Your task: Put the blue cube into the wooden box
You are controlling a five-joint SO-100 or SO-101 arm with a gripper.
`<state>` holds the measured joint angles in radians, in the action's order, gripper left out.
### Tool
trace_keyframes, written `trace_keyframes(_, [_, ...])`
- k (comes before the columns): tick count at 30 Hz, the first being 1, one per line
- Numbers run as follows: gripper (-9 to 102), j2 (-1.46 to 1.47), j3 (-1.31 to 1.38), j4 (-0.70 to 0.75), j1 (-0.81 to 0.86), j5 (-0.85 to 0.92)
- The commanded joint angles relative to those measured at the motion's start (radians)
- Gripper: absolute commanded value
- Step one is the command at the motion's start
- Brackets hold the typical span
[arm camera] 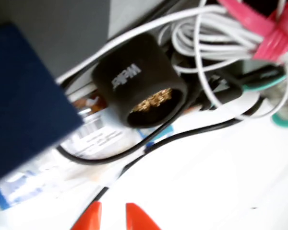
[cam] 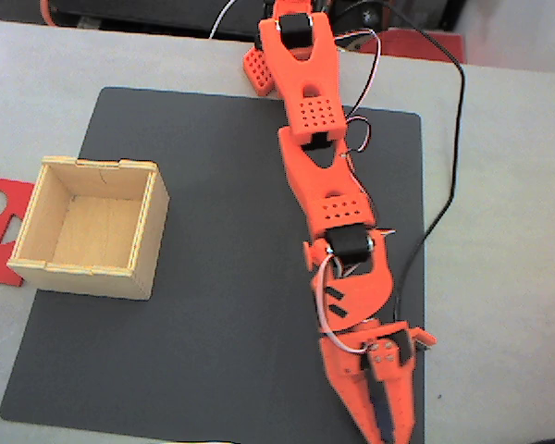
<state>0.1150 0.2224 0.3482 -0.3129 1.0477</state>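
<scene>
- Dark mat (cam: pixel 213 370): covers most of the table.
- Wooden box (cam: pixel 92 227): empty, far left of the orange arm in the fixed view.
- Gripper (cam: pixel 387 416): at the near edge, jaws slightly parted, gripping nothing visible.
- Blue cube (arm camera: pixel 24 100): blurred, close at the left of the wrist view; a mistimed closure could knock it away.

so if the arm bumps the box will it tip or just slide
Probably slide: the box is wider than it is tall and sits flat on a broad base, mostly on the mat. It is likely light, since its plywood walls are thin and it is empty. The walls look stiff, so a push should not flex them much.
</scene>
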Motion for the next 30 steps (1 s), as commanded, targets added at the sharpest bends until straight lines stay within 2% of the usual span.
trace_keyframes(1, [3, 0.018, -0.015, -0.038, -0.009, 0.071])
trace_keyframes(3, [3, 0.002, -0.011, 0.021, -0.014, 0.071])
trace_keyframes(7, [10, -0.106, -0.011, 0.295, -0.003, -0.044])
trace_keyframes(10, [14, -0.150, -0.006, 0.442, 0.015, -0.083])
trace_keyframes(16, [18, -0.212, -0.006, 0.606, 0.032, -0.268])
trace_keyframes(20, [21, -0.261, -0.012, 0.736, 0.020, -0.333])
trace_keyframes(30, [27, -0.414, -0.005, 1.197, 0.009, -0.426])
